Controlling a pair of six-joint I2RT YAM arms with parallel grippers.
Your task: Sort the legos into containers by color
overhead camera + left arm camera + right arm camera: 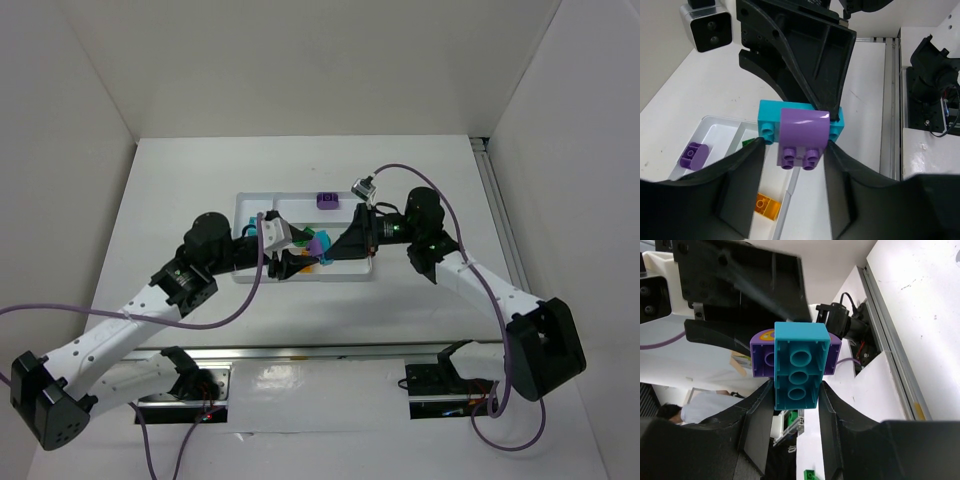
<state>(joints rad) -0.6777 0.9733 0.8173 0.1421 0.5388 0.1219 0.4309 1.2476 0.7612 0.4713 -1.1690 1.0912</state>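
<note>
1. The right gripper (796,388) pinches the teal lego (801,365), held aloft over the tray (722,140); the purple lego (803,132) is stuck on the teal one's face.
2. The left gripper (795,148) straddles the purple lego, which sits squarely between its fingers; I cannot tell whether it squeezes yet.

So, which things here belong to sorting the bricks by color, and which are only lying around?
Belong: teal brick and purple brick stuck together, between left gripper and right gripper; second purple brick; orange brick; green brick; white tray.
Just there: purple cables; metal rail at the table's edge.
</note>
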